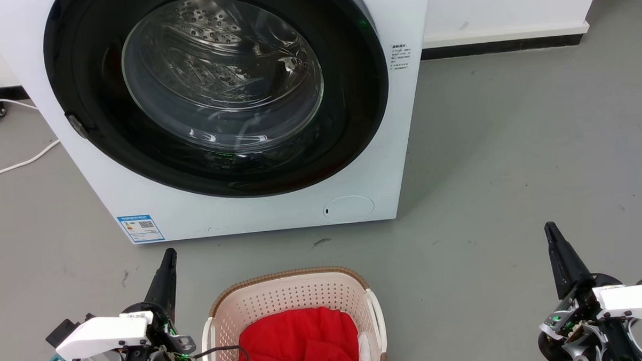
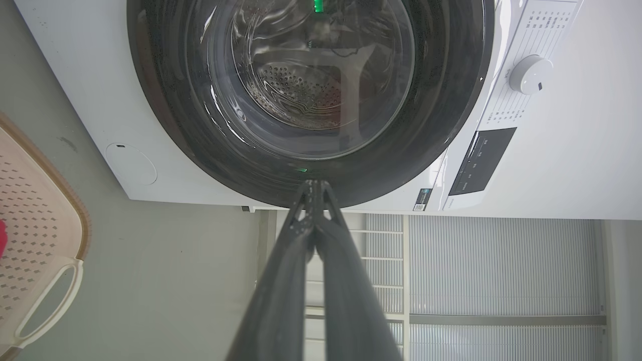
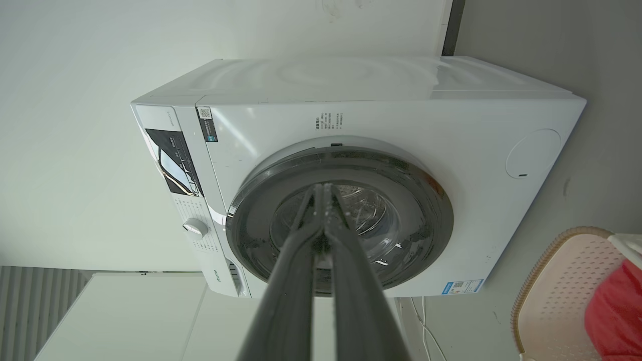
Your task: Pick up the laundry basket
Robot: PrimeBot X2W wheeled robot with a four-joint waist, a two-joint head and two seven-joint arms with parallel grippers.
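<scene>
Both jaws were clenched empty; the laundry basket (image 1: 287, 296) sat on the floor (image 1: 486, 169) between them, nearer the left.

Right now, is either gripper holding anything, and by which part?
Nothing is held: left gripper and right gripper are shut empty.
</scene>
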